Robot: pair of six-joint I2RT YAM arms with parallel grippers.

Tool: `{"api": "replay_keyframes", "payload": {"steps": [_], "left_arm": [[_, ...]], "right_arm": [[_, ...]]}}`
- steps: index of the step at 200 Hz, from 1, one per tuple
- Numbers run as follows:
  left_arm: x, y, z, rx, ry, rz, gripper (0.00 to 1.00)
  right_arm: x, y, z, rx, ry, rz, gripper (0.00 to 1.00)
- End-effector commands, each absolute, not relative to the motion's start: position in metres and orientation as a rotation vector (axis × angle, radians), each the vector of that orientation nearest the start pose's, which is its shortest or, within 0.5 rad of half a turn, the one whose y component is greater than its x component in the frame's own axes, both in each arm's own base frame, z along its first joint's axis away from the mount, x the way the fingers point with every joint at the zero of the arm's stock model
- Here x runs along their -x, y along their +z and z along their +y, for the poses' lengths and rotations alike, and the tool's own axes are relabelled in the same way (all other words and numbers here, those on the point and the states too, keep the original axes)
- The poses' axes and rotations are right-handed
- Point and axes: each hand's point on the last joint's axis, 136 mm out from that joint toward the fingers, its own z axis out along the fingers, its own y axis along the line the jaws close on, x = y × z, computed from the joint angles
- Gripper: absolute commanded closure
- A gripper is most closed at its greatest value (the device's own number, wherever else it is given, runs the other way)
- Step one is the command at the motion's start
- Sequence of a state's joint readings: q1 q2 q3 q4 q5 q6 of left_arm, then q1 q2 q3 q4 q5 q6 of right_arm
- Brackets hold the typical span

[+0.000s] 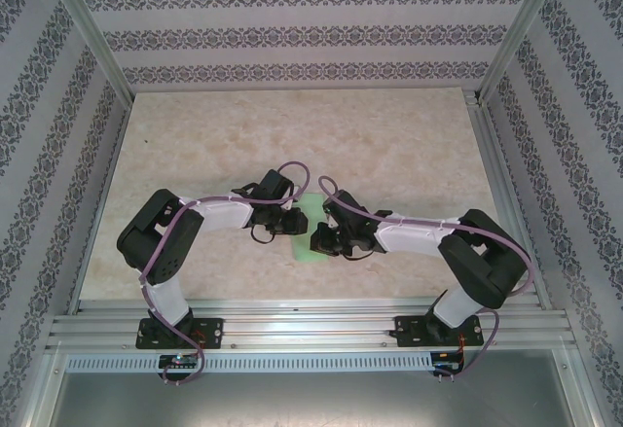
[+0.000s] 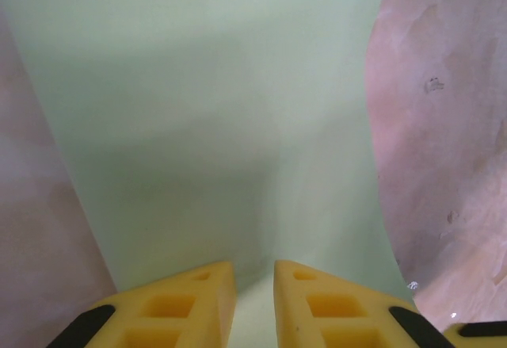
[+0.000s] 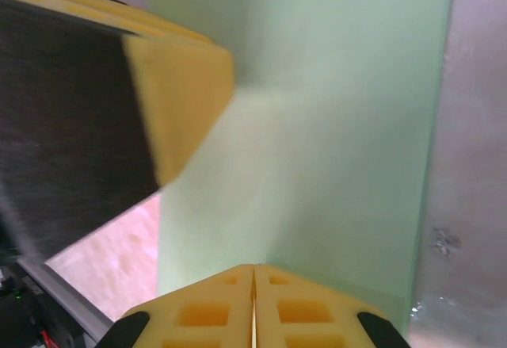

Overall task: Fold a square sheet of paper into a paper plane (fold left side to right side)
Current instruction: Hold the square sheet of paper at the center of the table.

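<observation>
A plain, unmarked light mint green is shown by the thin square sheet of paper (image 1: 304,249). The flat desk top (image 1: 292,135) is marbled in cream and pale pink-beige. Bright yellow, backed by black, is seen on the blocky foam fingers of the left pincer (image 2: 255,273) and the right pincer (image 3: 253,273). The arms (image 1: 219,215) are coloured black and white, and purple cables (image 1: 292,168) are strung along them. The surrounding walls (image 1: 292,33) are banded in white and grey-purple floral stripes.
</observation>
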State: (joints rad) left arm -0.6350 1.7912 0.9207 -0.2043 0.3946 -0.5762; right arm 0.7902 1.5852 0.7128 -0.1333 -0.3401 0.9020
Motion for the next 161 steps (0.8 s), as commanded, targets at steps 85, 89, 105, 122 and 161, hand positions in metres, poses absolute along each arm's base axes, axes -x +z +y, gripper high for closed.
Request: {"api": "replay_keyframes", "payload": {"steps": [85, 89, 105, 122, 161], "left_arm": [[-0.253, -0.017, -0.264, -0.214, -0.75, 2.952, 0.78], [-0.254, -0.016, -0.264, -0.214, -0.75, 2.95, 0.78], [-0.254, -0.016, -0.265, -0.216, -0.752, 2.949, 0.77], [-0.255, -0.014, -0.265, -0.216, -0.753, 2.942, 0.77], [-0.267, -0.003, -0.26, -0.23, -0.707, 2.918, 0.73]], "right_arm": [[-0.202, 0.005, 0.283, -0.058, 0.862, 2.931, 0.91], [-0.201, 0.004, 0.283, -0.057, 0.86, 2.934, 0.91], [-0.199, 0.0, 0.28, -0.064, 0.836, 2.951, 0.91], [-0.194, -0.007, 0.273, -0.068, 0.788, 2.98, 0.91], [-0.176, -0.025, 0.254, -0.069, 0.678, 3.056, 0.91]]}}
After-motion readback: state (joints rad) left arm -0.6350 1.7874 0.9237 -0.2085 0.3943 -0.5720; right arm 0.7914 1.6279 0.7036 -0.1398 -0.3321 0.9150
